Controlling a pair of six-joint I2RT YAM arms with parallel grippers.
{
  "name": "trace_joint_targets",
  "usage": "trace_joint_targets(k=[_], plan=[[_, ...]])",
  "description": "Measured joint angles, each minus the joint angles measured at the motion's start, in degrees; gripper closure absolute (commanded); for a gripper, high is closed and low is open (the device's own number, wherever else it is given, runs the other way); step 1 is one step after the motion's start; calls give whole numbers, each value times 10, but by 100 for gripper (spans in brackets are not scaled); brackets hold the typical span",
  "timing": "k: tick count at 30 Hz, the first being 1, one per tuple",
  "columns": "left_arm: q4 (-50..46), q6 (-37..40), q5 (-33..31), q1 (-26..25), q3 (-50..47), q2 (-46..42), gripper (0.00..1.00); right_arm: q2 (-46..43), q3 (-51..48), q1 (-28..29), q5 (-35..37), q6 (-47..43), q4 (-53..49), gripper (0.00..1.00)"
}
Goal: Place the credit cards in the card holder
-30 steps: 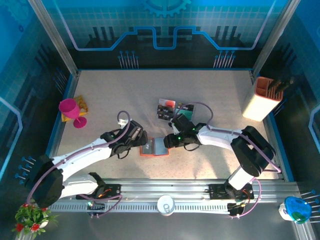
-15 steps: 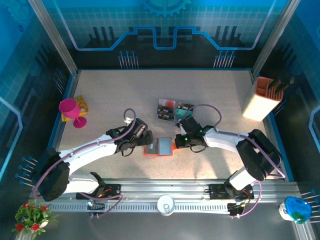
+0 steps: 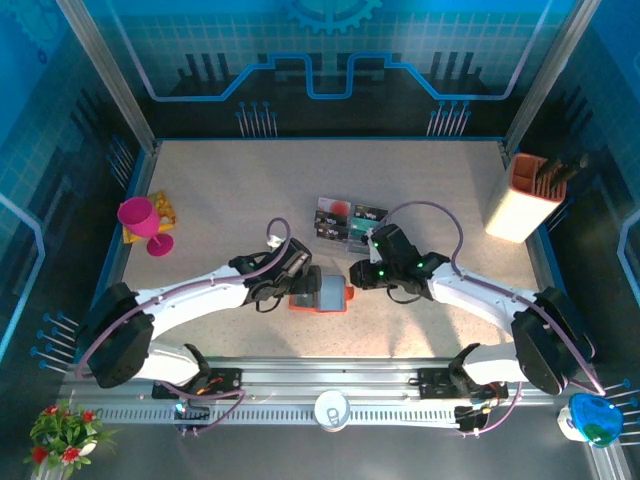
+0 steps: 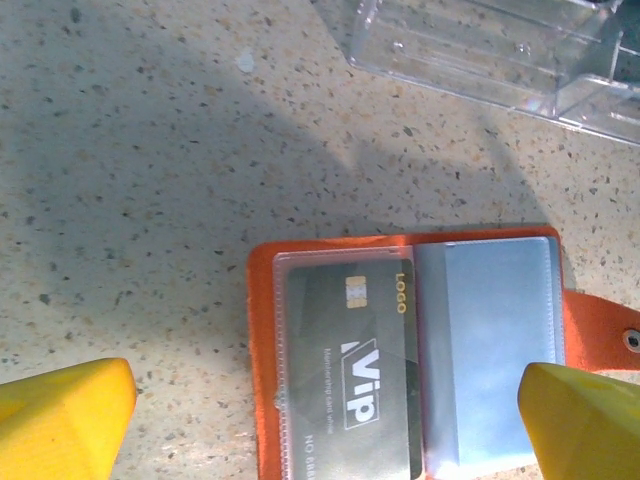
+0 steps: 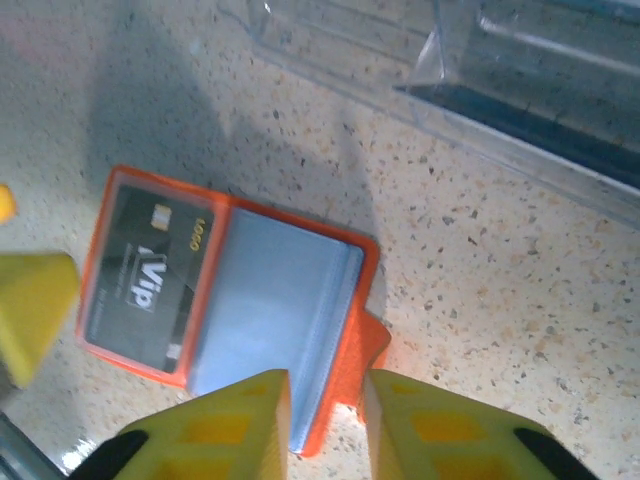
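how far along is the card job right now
Done: one black VIP card sits in a sleeve of the open card holder. In hand: nothing clearly. The left gripper is open astride the holder, and the right gripper has its jaws narrowly apart at the holder's tab edge, grip unclear. Left: the other credit cards lie in the clear tray.

Two arms are seen, the left arm (image 3: 190, 297) and the right arm (image 3: 480, 290), each built of white shells joined by black joints. A lilac cable is looped along each. Black bases are bolted to a slotted silver rail (image 3: 300, 382). Far from the rail, green lights are shown at the right wrist. The left gripper (image 4: 320, 420) and right gripper (image 5: 322, 415) are fitted with yellow fingers (image 5: 225, 428), moulded with square recesses.
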Motion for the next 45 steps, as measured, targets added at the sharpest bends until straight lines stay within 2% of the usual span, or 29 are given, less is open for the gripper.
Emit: trace_joint_targets(k=[7, 13, 25, 35, 45], plan=[[17, 0, 3, -16, 3, 21, 1, 11, 43, -18, -8, -8, -4, 91], [31, 0, 3, -19, 3, 40, 1, 73, 64, -16, -45, -13, 11, 98], [53, 9, 3, -19, -5, 55, 1, 156, 64, 15, -66, -10, 41, 100], [62, 12, 9, -19, -10, 69, 1, 205, 64, 18, -68, -6, 63, 100], [73, 13, 9, -19, -25, 77, 1, 226, 64, 37, -83, 12, 92, 100]])
